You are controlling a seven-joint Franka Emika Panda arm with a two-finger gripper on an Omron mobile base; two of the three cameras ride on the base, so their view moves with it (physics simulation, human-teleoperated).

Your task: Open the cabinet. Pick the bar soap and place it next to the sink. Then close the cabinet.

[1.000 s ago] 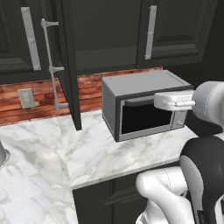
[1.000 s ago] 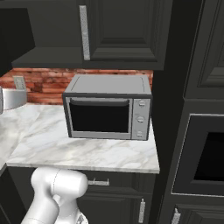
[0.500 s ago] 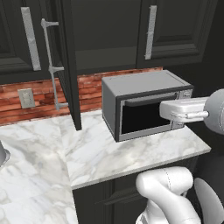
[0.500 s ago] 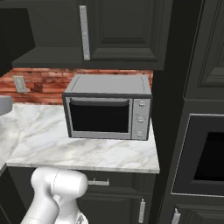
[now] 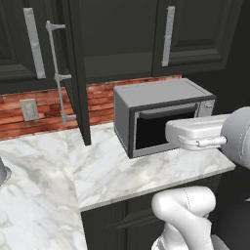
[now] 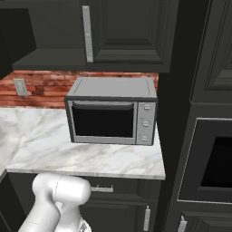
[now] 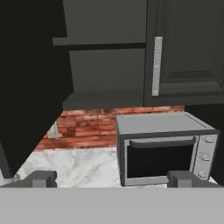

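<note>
The black wall cabinet stands open. In the left base view its door [image 5: 77,73] is swung out edge-on, its long silver bar handle [image 5: 57,73] facing left. The hand view has the same door [image 7: 30,83] as a big dark panel on the left, and beside it the cabinet's dark inside with a shelf [image 7: 103,45]. No bar soap shows on the visible shelves. The sink is out of view. My gripper [image 7: 113,179] is open, its fingertips [image 7: 41,178] wide apart with nothing between them, well back from the cabinet.
A grey microwave [image 5: 161,117] [image 6: 111,111] [image 7: 162,148] stands on the marble counter [image 5: 112,176] against a brick backsplash. A closed black cabinet with a silver handle [image 7: 157,65] hangs above it. A tall oven unit [image 6: 213,158] is to the right. My white arm [image 5: 200,134] crosses the microwave's front.
In the left base view my white arm has swung lower and further left across the microwave's front. A grey shape at the left edge of the right base view has slid out of the picture.
</note>
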